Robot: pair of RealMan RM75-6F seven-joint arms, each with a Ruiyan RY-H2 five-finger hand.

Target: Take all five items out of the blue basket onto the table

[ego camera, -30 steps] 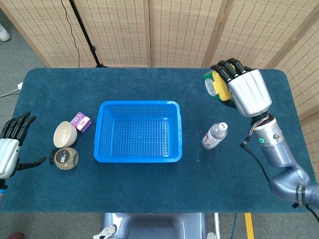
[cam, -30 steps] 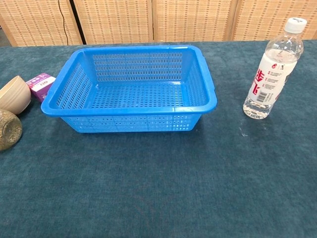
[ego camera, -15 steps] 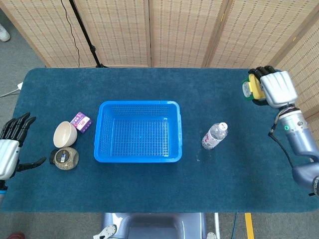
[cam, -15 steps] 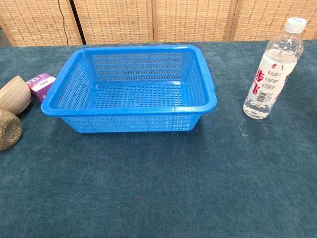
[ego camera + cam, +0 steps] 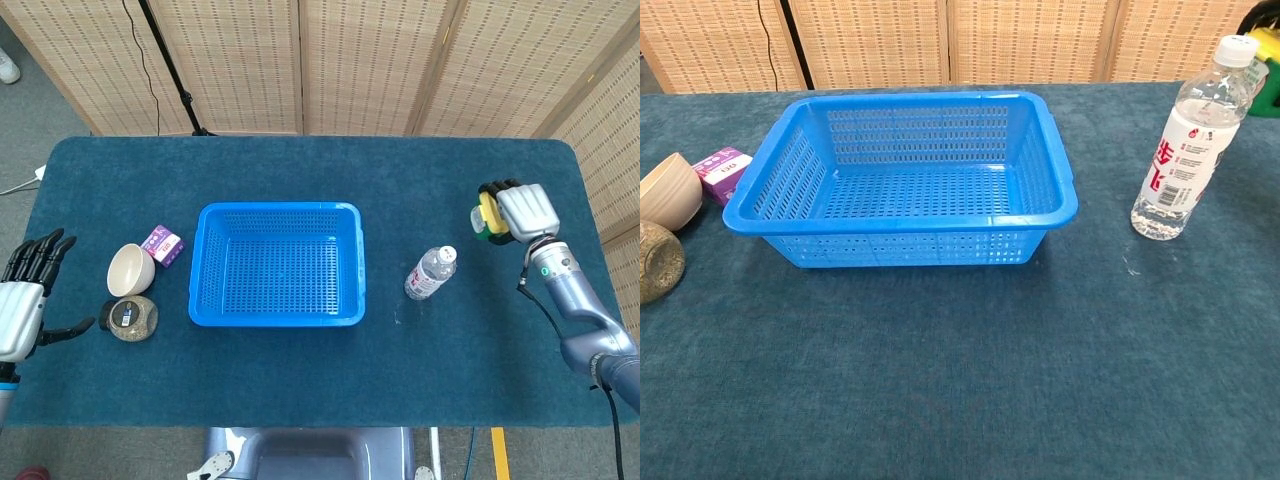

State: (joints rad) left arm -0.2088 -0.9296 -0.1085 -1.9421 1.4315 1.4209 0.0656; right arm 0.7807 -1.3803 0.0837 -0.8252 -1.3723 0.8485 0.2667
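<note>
Beside the water bottle (image 5: 431, 272), right hand (image 5: 522, 211) grips a yellow-green item (image 5: 487, 212).

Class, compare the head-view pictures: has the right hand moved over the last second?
Yes. The right hand, holding the yellow-green item, moved rightward and down, away from the blue basket.

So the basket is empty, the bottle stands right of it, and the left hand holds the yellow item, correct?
Not quite: the right hand holds the yellow item, as the head view shows. The left hand holds nothing, its fingers spread. The basket is empty, with the bottle standing right of it.
</note>
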